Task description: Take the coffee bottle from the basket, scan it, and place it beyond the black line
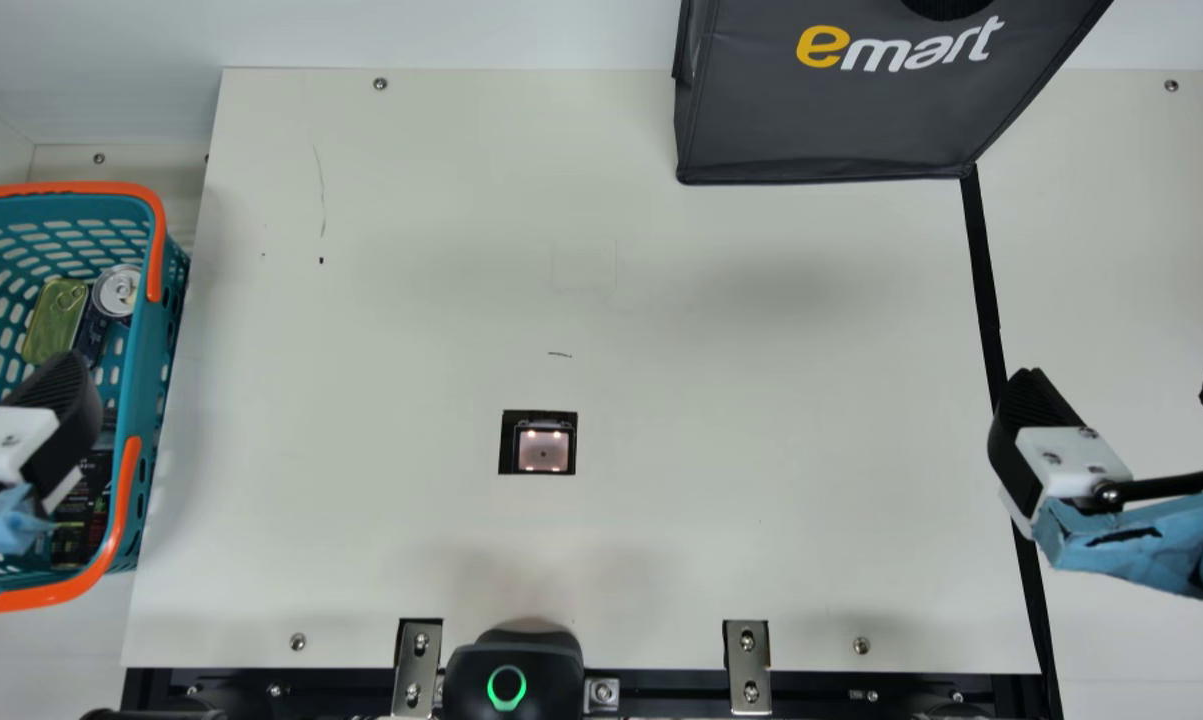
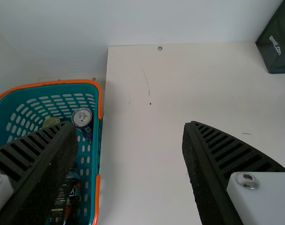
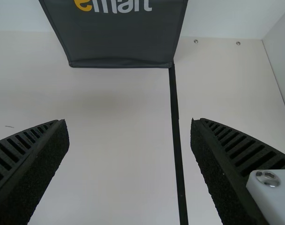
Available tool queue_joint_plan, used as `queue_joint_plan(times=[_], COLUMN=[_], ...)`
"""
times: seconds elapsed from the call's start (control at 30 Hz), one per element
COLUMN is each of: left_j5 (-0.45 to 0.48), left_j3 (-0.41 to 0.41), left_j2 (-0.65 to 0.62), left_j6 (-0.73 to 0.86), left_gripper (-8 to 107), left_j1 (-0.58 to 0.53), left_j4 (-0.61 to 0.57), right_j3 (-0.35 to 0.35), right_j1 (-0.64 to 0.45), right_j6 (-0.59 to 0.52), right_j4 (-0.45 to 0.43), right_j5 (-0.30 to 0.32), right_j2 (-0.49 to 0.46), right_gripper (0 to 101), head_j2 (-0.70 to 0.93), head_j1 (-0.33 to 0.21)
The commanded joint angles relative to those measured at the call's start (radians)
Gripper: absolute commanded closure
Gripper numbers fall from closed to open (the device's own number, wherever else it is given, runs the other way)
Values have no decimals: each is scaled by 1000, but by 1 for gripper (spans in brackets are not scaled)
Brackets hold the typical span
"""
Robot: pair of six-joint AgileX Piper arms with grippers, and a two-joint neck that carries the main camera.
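In the main view my left gripper (image 1: 59, 415) is over the left side of the teal basket (image 1: 133, 400). The left wrist view shows that gripper (image 2: 128, 133) open, nothing between its fingers. A dark bottle (image 2: 73, 190), apparently the coffee, lies in the basket (image 2: 98, 150), partly covered by a finger. Dark printed packaging (image 1: 86, 505) shows below the left gripper in the main view. My right gripper (image 1: 1126, 388) hangs open at the black line (image 1: 983, 270), one finger over it; in the right wrist view the gripper (image 3: 130, 129) has the line (image 3: 176, 126) between its empty fingers.
A scanner window (image 1: 543, 448) is set into the table (image 1: 721, 400). At the back stands a dark grey bag (image 1: 821, 120). The basket also holds a can (image 1: 117, 290) and a greenish-gold tin (image 1: 56, 318). A black device with a green ring (image 1: 507, 688) sits at the front edge.
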Motion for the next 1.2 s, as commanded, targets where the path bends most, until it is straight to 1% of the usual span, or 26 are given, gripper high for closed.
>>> queue_joint_plan(times=[0.0, 0.47, 0.9, 1.17], left_j5=[0, 0, -1, 6], left_j3=[0, 0, 0, -21], left_j2=[0, 0, 1, 31], left_j6=[0, 0, -2, -8], left_gripper=[9, 9, 9, 9], left_j1=[0, 0, -2, 7], left_j4=[0, 0, 2, 1], right_j3=[0, 0, 0, 0], right_j1=[0, 0, 0, 0], right_j6=[0, 0, 0, 0], right_j4=[0, 0, 0, 0], right_j5=[0, -1, -1, -1], right_j2=[0, 0, 0, 0], right_gripper=[10, 10, 10, 10], head_j2=[25, 351, 351, 351], head_j1=[-27, -27, -27, -27])
